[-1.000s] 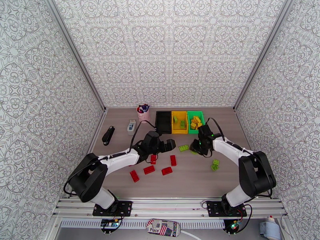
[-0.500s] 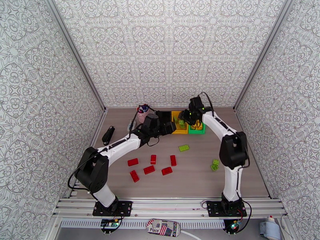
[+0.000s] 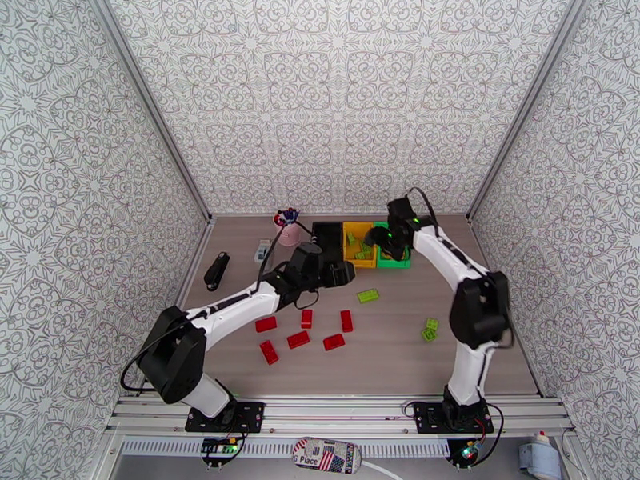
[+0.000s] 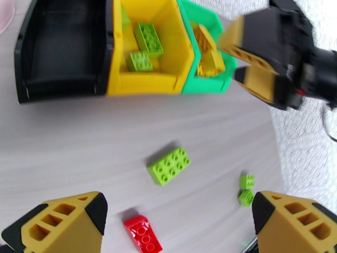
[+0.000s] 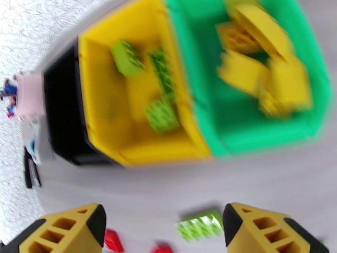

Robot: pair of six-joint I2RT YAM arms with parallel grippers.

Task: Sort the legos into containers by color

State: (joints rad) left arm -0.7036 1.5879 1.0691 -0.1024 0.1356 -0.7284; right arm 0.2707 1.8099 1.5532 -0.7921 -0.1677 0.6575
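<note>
Gaping apart, empty: left tool (image 4: 177,209), right tool (image 5: 163,218); green legos (image 5: 162,114) in yellow bin (image 5: 105,123) motion-blurred.

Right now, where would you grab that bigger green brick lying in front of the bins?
Pinch the green brick across its two long sides, coming straight down from above: it lies flat, studs up, nothing touching it.

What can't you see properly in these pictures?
- Black bin: inside too dark, left wrist view.
- Green bin: partly hidden by right gripper, left wrist view.
- Yellow bricks: blurred, uncountable, right wrist view.
- Cup: pens too small, top view.
</note>
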